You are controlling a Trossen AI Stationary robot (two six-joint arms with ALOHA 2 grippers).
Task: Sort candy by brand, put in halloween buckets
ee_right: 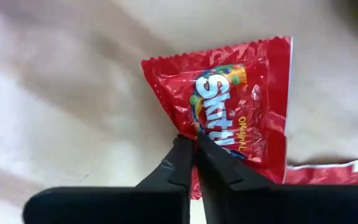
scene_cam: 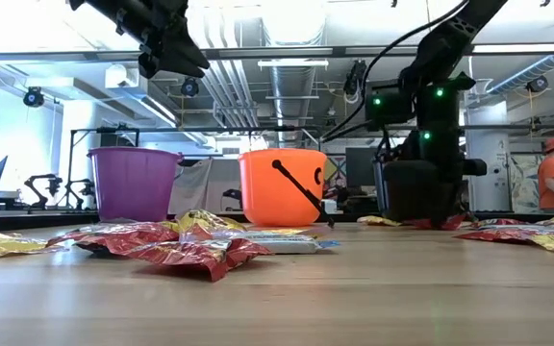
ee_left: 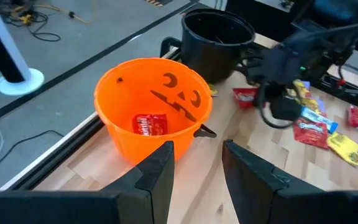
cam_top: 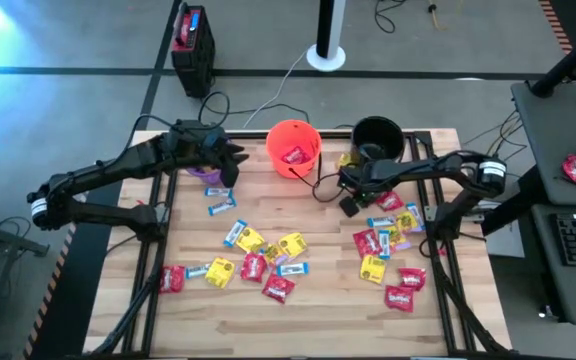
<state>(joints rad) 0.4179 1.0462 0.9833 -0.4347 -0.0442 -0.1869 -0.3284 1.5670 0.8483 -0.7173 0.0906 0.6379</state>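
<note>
The red Skittles packet point(ee_right: 241, 106) lies flat on the wooden table point(cam_top: 308, 320), just in front of the black bucket point(cam_top: 378, 137) and at the far edge of the right-hand scatter of candy point(cam_top: 388, 245). The right gripper point(ee_right: 194, 146) has its two fingers pressed together on the packet's lower edge, pinching the wrapper; the packet's printed name runs away from the fingertips, so its long axis points forward from the claw rather than across it. The packet looks to be still resting on the wood, not lifted.

The relation that matters next is packet to orange bucket point(cam_top: 293, 148): that pail already holds one red packet point(ee_left: 149, 124), so it is probably the red brand's home, and it stands just to the left of the right gripper point(cam_top: 353, 195), nearer than the purple bucket point(scene_cam: 133, 183). The right arm is clearly the closer one to the packet.

The left gripper point(ee_left: 196, 163) hangs above the purple bucket's side of the table with its fingers partly apart and nothing between them, looking toward the orange bucket.

The right wrist view alone shows the pinch and the brand. The high view alone shows all the pails' layout. The low view makes the grasp hard to pick out against the black bucket point(scene_cam: 419, 197).
</note>
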